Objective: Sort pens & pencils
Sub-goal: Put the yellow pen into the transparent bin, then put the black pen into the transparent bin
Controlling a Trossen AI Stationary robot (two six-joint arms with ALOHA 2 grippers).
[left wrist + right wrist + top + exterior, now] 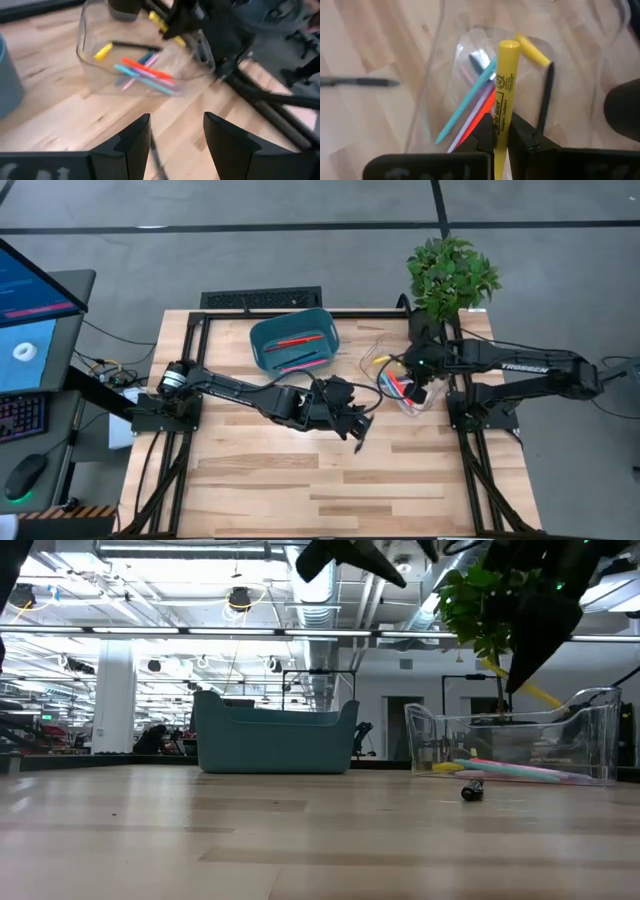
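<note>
Right gripper (501,142), jaws clamped on yellow pen (504,95), hovers over clear tray (415,408) near the worktop's right edge. Left gripper (176,137), jaws apart, hovers above black pen (358,443) mid-worktop. Risk: a loose clamp lets the yellow pen slip.

The table (300,480) is pale wood in jointed planks, smooth with a soft sheen. The tray (95,75) is clear, glossy plastic; the bin (275,735) is matt teal plastic. The yellow highlighter (504,95) looks like smooth plastic, held by the right gripper (501,137) with matt black fingers (482,137).
</note>
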